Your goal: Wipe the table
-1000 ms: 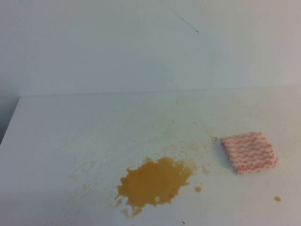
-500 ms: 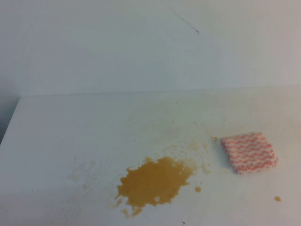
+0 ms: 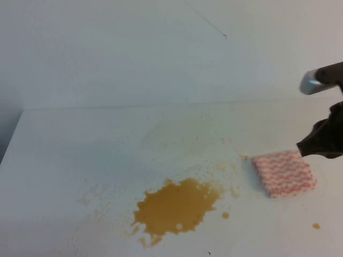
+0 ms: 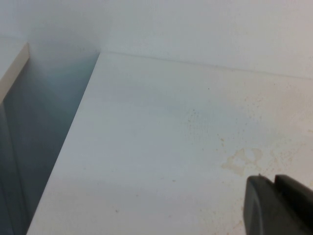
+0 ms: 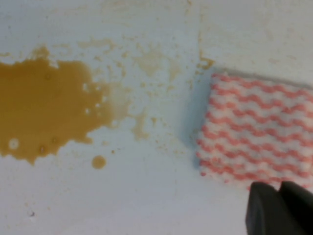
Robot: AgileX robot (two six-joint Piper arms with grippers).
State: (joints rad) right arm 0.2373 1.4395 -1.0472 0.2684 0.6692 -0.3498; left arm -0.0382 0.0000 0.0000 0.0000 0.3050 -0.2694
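Observation:
A brown liquid spill (image 3: pixel 174 209) lies on the white table (image 3: pixel 80 150) near its front middle; it also shows in the right wrist view (image 5: pixel 39 112). To its right lies a folded pink-and-white cloth (image 3: pixel 283 172) (image 5: pixel 259 132), flat and untouched. My right gripper (image 3: pixel 304 150) (image 5: pixel 279 188) hangs just above the cloth's far right corner, fingers together and holding nothing. My left gripper (image 4: pixel 274 180) is out of the high view; its wrist view shows it shut and empty over faintly stained table.
Small brown drops (image 3: pixel 316 226) (image 3: pixel 225 215) and dried splash marks (image 3: pixel 222 166) lie around the spill and the cloth. The table's left edge (image 3: pixel 8 144) (image 4: pixel 73 132) drops off to a dark gap. A white wall (image 3: pixel 161 53) stands behind.
My right arm has come into the high view from the right edge and now hangs over the cloth. Spill and cloth have not moved.

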